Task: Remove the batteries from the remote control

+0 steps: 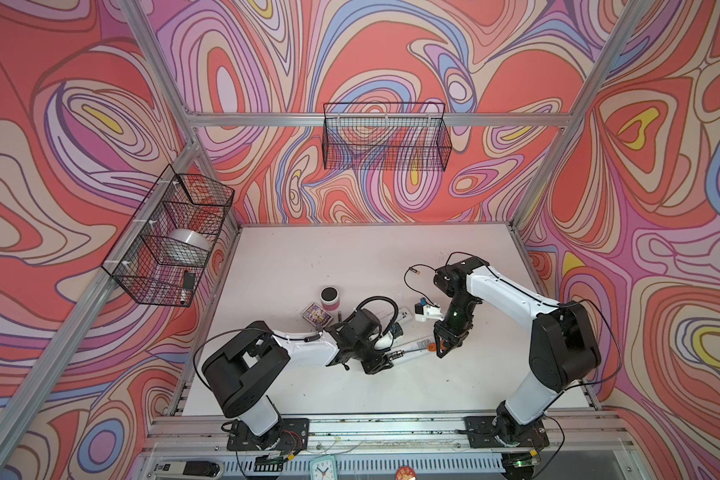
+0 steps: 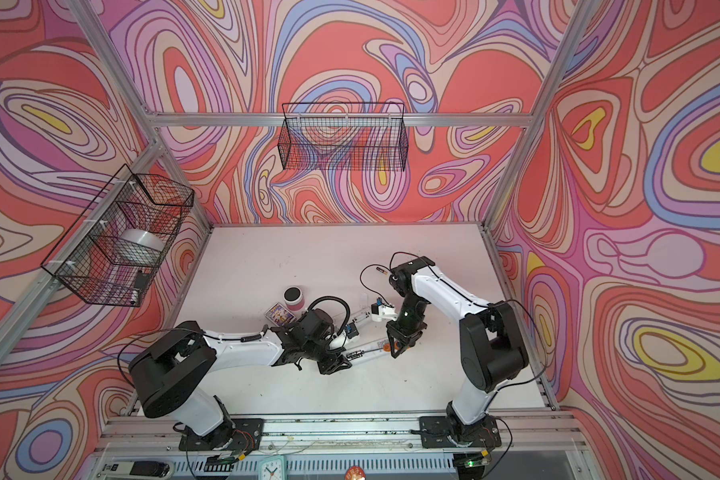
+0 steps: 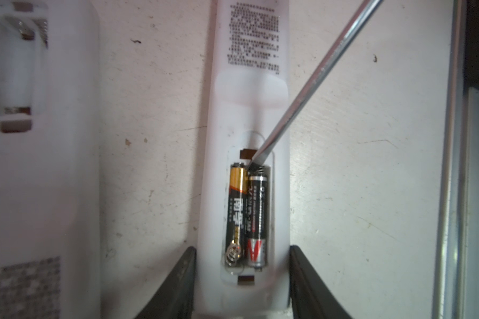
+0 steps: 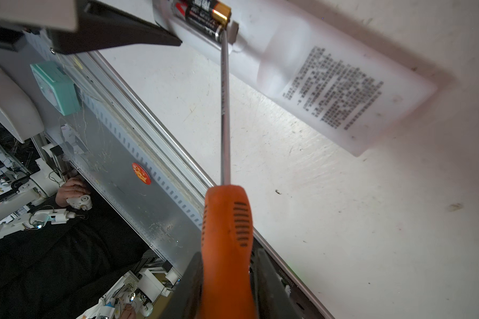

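Note:
The white remote control [image 3: 246, 110] lies back up on the table, its battery bay uncovered. My left gripper [image 3: 242, 254] is shut on its near end, one jaw against each side. Two batteries sit side by side in the bay: one with a gold end [image 3: 236, 210] and a black one with a red mark [image 3: 257, 218]. My right gripper [image 4: 228, 276] is shut on the orange handle of a screwdriver [image 4: 227, 221]. Its steel tip [image 3: 251, 163] touches the far end of the black battery. In both top views the grippers [image 1: 385, 361] [image 1: 441, 347] meet over the remote [image 1: 412, 345]. A loose battery [image 1: 414, 271] lies farther back.
A second white remote [image 3: 39, 165] with an empty bay lies beside the held one. A black-topped can [image 1: 330, 298] and a card pack [image 1: 316, 314] stand behind the grippers. Wire baskets [image 1: 385, 137] [image 1: 171, 237] hang on the walls. The table's front rail [image 4: 150, 124] is close.

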